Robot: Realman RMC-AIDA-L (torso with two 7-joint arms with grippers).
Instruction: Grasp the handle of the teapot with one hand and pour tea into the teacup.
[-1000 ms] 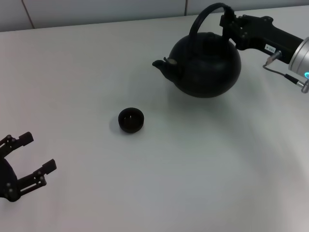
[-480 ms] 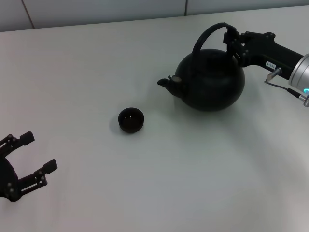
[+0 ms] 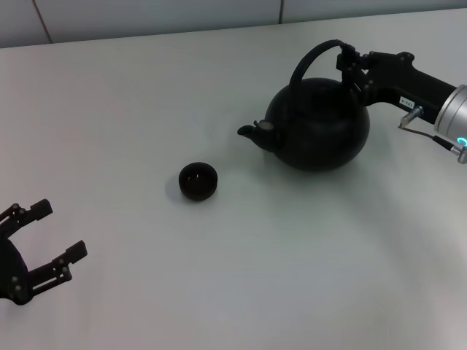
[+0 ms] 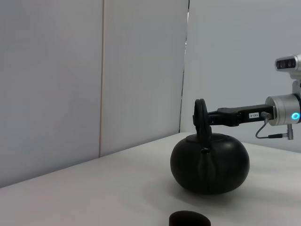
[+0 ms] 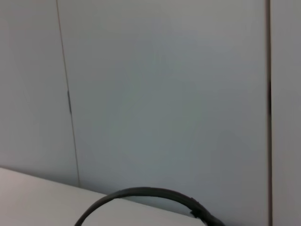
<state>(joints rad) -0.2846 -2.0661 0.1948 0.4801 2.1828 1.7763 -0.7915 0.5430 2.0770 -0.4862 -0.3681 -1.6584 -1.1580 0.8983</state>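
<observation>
right gripper fingers clamped on handle | we see teapot upright on bench, spout toward teacup | left gripper fingers spread, empty

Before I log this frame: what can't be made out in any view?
- Tea level: the teapot is opaque in the head and left wrist views.
- Contents of the teacup: dark interior in the head view; cut off by the edge in the left wrist view.
- Right gripper: its own camera shows only the handle.
</observation>
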